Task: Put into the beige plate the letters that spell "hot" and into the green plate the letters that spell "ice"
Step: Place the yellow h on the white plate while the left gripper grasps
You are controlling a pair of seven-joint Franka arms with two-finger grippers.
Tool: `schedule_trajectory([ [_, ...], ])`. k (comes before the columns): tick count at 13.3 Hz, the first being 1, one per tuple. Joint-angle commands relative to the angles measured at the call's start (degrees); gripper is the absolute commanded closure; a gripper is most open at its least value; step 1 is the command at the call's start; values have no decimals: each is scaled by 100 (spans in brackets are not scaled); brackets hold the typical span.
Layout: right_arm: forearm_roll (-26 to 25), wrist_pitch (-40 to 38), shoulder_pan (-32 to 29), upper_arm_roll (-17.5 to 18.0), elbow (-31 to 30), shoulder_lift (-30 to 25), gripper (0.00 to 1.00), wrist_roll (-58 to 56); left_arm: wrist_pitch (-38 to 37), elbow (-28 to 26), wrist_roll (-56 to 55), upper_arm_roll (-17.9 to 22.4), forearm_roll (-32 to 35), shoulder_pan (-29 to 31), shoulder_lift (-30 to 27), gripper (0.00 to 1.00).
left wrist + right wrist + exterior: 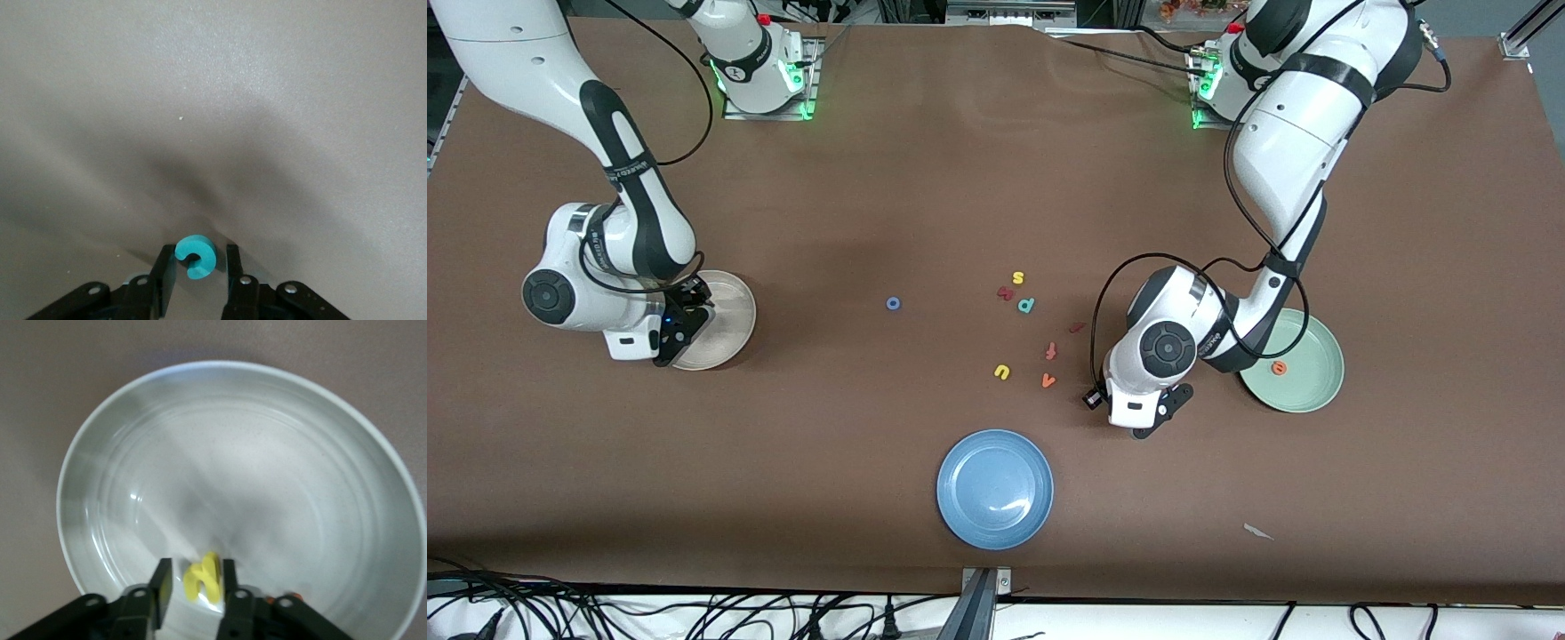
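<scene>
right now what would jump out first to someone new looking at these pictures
Two white arms work at opposite ends of the brown table. The right gripper sits over the beige plate with a yellow letter between its fingers; the left gripper is down at the table beside the green plate, its fingers either side of a teal c. Between them lie scattered small letters, with a blue plate nearest the front camera.

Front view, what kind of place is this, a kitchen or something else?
Probably a robotics lab bench, not a kitchen: two bolted-down arms stand at a brown-covered table, cables trail along its edge, and the only items are foam letters like the blue o and empty-looking plates such as the blue plate.
</scene>
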Motion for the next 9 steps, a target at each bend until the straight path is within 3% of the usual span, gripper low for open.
schedule_trajectory([
  [1, 78, -161, 10, 23, 171, -140, 32, 180, -41, 126, 34, 117, -25, -91, 102, 71],
  [3, 60, -878, 27, 93, 521, -210, 32, 662, -41, 117, 25, 117, 150, -82, 102, 75],
  [5, 69, -1355, 27, 435, 742, -307, 29, 1415, -41, 126, 25, 117, 151, -82, 84, 78],
  [9, 78, -1848, 27, 1155, 1032, -448, 29, 4067, -495, 152, 375, 100, 484, -21, -100, 82],
])
